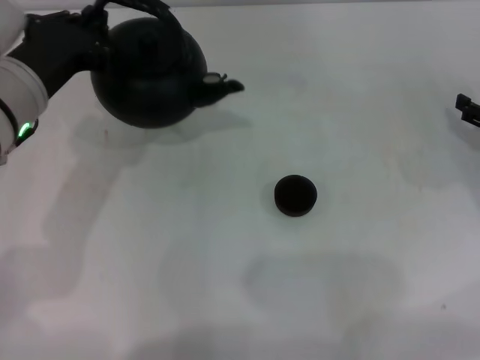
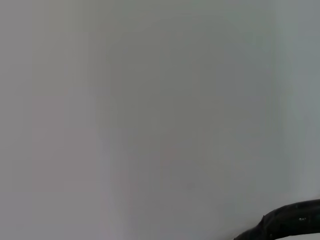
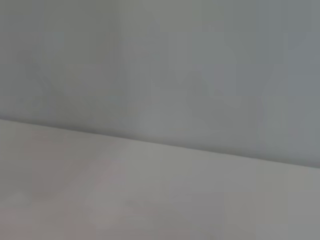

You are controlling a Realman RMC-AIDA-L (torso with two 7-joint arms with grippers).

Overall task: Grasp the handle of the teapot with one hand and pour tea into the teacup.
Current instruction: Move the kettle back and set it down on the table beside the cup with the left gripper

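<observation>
Gripping the thick black arched handle, the left gripper holds the large round matte-black teapot near the desk's far left corner, jaws closed on it. The small round black teacup sits mid-desk, well apart. The right gripper rests at the right edge; jaw state cannot be told.

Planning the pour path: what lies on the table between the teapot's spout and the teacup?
Nothing: in the head view only bare white table separates the teapot from the teacup. The wrist views do not show this stretch.

Matt black teapot and teacup on a smooth, matt white table
</observation>
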